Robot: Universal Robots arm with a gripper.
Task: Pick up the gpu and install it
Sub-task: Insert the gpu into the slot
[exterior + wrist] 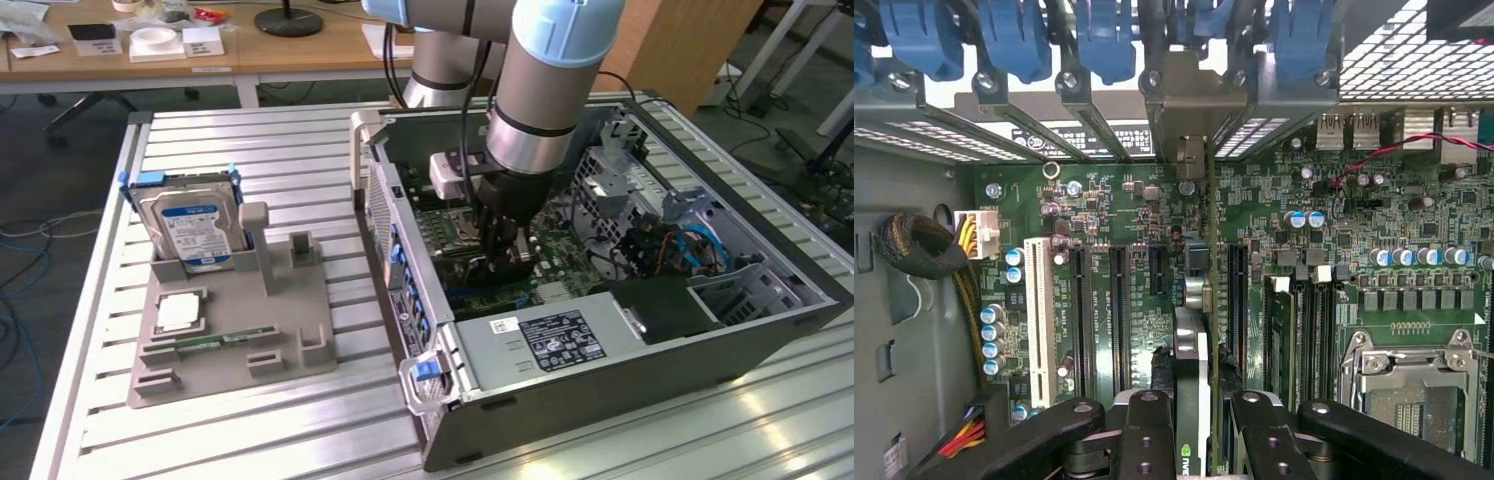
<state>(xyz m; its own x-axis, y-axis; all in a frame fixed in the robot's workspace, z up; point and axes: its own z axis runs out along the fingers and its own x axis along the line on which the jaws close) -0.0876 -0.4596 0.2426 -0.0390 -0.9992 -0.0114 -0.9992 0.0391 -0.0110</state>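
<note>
The gpu [1192,400] stands on edge between the gripper [1194,425] fingers [1146,440], its thin profile running up the lower centre of the wrist frame toward the rear bracket openings. Holding it edge-down seems meant to line its connector with 1 of the long black expansion slots [1237,300] on the green motherboard [1134,230]; whether it has entered a slot cannot be told.

In the exterior view, the gripper [505,262] reaches down into the open computer case [587,350] at frame centre, which lies on its side so the board faces up for access from above. The jaws are partly closed, clamped on the card's 2 faces.

At the left of that frame, a grey parts holder [227,350] on the slatted worktop [267,150] carries a hard drive [191,228] upright and a memory stick [214,343] lying flat.
</note>
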